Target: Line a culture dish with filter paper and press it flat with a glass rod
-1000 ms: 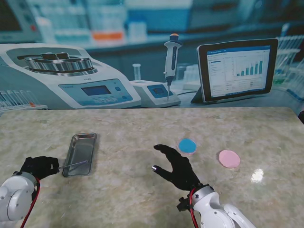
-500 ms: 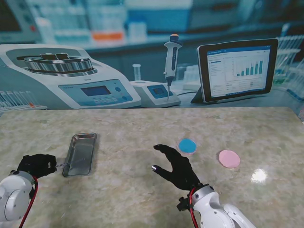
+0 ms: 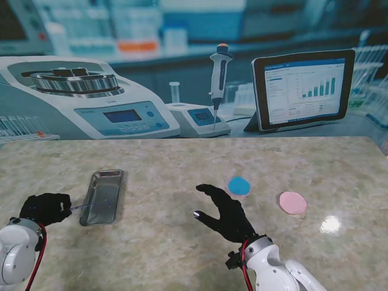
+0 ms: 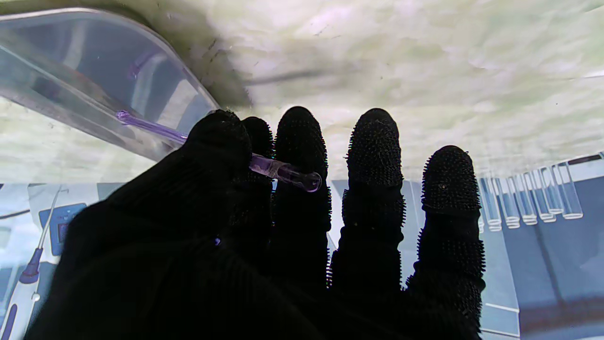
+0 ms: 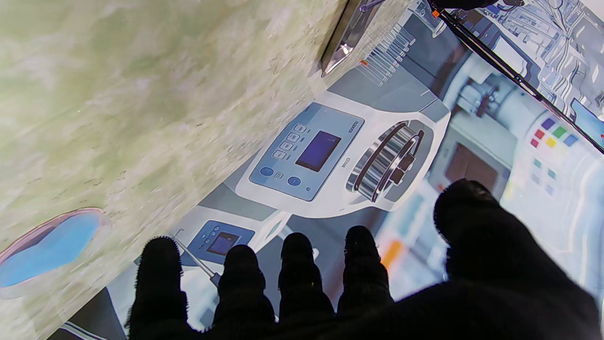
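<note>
My left hand [image 3: 45, 208] is shut on a thin clear glass rod [image 3: 83, 207], pinched near one end between thumb and fingers [image 4: 302, 141]. The rod [image 4: 151, 128] reaches from my hand across the near rim of a steel tray [image 3: 115, 177]; its far end lies over the tray. A blue disc [image 3: 239, 185] lies at the table's middle, and in the right wrist view it sits inside a shallow clear dish [image 5: 47, 245]. A pink disc [image 3: 293, 202] lies to its right. My right hand [image 3: 225, 213] hovers open just left of the blue disc, nearer to me, holding nothing.
The tray [image 4: 94, 71] holds nothing else that I can see. The table's far edge [image 3: 194, 138] meets a printed lab backdrop showing a centrifuge, pipette and tablet. A bright glare spot [image 3: 329, 224] lies at the right.
My left hand has risen a little with the rod. The right hand has not moved.
</note>
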Robot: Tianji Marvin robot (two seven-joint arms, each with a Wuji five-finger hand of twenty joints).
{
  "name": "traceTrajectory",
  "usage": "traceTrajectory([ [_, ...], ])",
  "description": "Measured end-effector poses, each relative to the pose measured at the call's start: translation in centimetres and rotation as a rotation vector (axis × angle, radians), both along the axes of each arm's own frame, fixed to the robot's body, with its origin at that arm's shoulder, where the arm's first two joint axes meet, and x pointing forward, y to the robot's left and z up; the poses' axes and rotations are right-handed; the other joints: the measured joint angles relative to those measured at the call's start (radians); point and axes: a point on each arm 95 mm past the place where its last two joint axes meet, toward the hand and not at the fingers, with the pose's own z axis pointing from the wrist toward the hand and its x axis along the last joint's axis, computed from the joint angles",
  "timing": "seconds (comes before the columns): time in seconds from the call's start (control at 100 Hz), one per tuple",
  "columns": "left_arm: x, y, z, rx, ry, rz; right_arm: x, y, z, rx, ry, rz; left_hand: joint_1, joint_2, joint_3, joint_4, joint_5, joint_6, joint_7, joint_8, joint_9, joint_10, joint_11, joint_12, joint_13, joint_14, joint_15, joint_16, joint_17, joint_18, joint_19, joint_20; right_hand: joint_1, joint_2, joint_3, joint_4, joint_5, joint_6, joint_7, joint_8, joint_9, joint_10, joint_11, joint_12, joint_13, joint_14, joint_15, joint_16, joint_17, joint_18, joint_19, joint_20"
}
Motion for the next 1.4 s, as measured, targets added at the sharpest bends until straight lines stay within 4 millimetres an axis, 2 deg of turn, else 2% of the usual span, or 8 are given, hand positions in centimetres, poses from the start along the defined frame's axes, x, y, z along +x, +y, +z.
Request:
traceTrajectory([
  [0.18,-0.3,0.1,0.5,-0.025,-0.031,-0.002,0.0,0.0,0.0,0.000,-0.001,-0.001,-0.022,-0.024,0.058,-0.030,0.010,-0.016,0.007,0.038,0.012,-0.016,0.002,0.011,0.014,0.000,0.010,0.000,0.016,0.002,0.009,0.004,0.000,0.000,0.000,0.000,0.000,0.000,0.001,-0.006,0.000,0.000,0.001,0.000,0.000,0.000,0.000,0.000,0.000,0.000,0.000,0.000],
  [0.39,-0.9,-0.2,1.5,-0.078,-0.078,-0.021,0.0,-0.1,0.1,-0.012,-0.013,-0.003,-0.034,-0.034,0.087,-0.039,0.010,-0.025,0.014,0.055,0.012,-0.018,0.011,0.025,0.014,-0.001,0.010,0.001,0.020,0.003,0.009,0.004,0.001,0.000,0.000,0.000,-0.001,0.001,0.025,-0.015,0.000,0.000,0.015,0.009,0.000,-0.003,0.000,0.000,0.000,-0.001,0.000,0.000],
  [0.59,-1.7,-1.5,2.7,-0.135,-0.120,-0.073,0.0,-0.2,0.2,-0.018,-0.024,-0.005,-0.035,-0.035,0.096,-0.039,0.010,-0.026,0.014,0.069,0.036,-0.020,0.013,0.026,0.014,-0.001,0.011,0.006,0.021,0.003,0.011,0.004,0.001,0.000,0.000,0.000,-0.001,0.001,0.049,-0.017,0.000,0.000,0.040,0.016,0.000,-0.004,0.000,0.000,0.001,-0.010,0.006,0.001],
  [0.71,-2.2,-2.6,3.5,-0.181,-0.144,-0.116,0.0,-0.4,0.6,-0.025,-0.039,-0.005,-0.035,-0.035,0.102,-0.039,0.010,-0.026,0.014,0.080,0.036,-0.020,0.013,0.027,0.014,-0.001,0.012,0.008,0.021,0.004,0.014,0.005,0.012,0.000,0.000,0.000,-0.001,0.001,0.073,-0.019,0.000,0.000,0.052,0.019,0.000,-0.004,0.000,0.000,0.001,-0.010,0.015,0.001],
  [0.91,-3.1,-4.9,4.7,-0.276,-0.173,-0.183,0.0,-0.7,1.2,-0.027,-0.064,0.009,-0.035,-0.035,0.106,-0.039,0.010,-0.026,0.014,0.091,0.043,-0.020,0.014,0.028,0.014,-0.001,0.022,0.010,0.021,0.011,0.018,0.005,0.023,0.000,0.000,0.008,0.004,-0.005,0.131,-0.063,0.000,0.000,0.122,0.037,0.002,-0.004,0.050,0.012,0.015,-0.010,0.051,0.013],
  [1.22,-4.3,-9.4,6.1,-0.378,-0.202,-0.305,-0.2,-0.8,2.5,-0.030,-0.114,0.074,-0.035,-0.035,0.107,-0.039,0.010,-0.026,0.014,0.103,0.043,-0.020,0.024,0.037,0.014,-0.001,0.022,0.010,0.021,0.012,0.022,0.007,0.053,-0.002,0.010,0.029,0.017,-0.063,0.181,-0.082,0.044,0.000,0.168,0.050,0.052,-0.005,0.086,0.020,0.064,-0.010,0.102,0.030],
  [1.26,-4.4,-10.1,6.3,-0.393,-0.204,-0.323,-0.2,-0.8,2.6,-0.033,-0.121,0.085,-0.035,-0.035,0.107,-0.039,0.010,-0.026,0.014,0.104,0.043,-0.020,0.026,0.038,0.014,-0.001,0.022,0.011,0.021,0.012,0.022,0.007,0.053,-0.003,0.020,0.029,0.053,-0.078,0.183,-0.096,0.062,0.000,0.165,0.052,0.064,-0.005,0.102,0.028,0.072,-0.010,0.116,0.040],
  [1.4,-4.9,-12.0,6.5,-0.442,-0.203,-0.379,-0.5,-0.6,3.2,-0.036,-0.139,0.132,-0.035,-0.035,0.107,-0.039,0.010,-0.026,0.014,0.106,0.043,-0.020,0.026,0.038,0.014,-0.001,0.023,0.012,0.021,0.013,0.022,0.011,0.053,-0.015,0.043,0.030,0.080,-0.112,0.230,-0.090,0.095,0.000,0.180,0.083,0.098,0.001,0.138,0.061,0.097,-0.010,0.163,0.066],
])
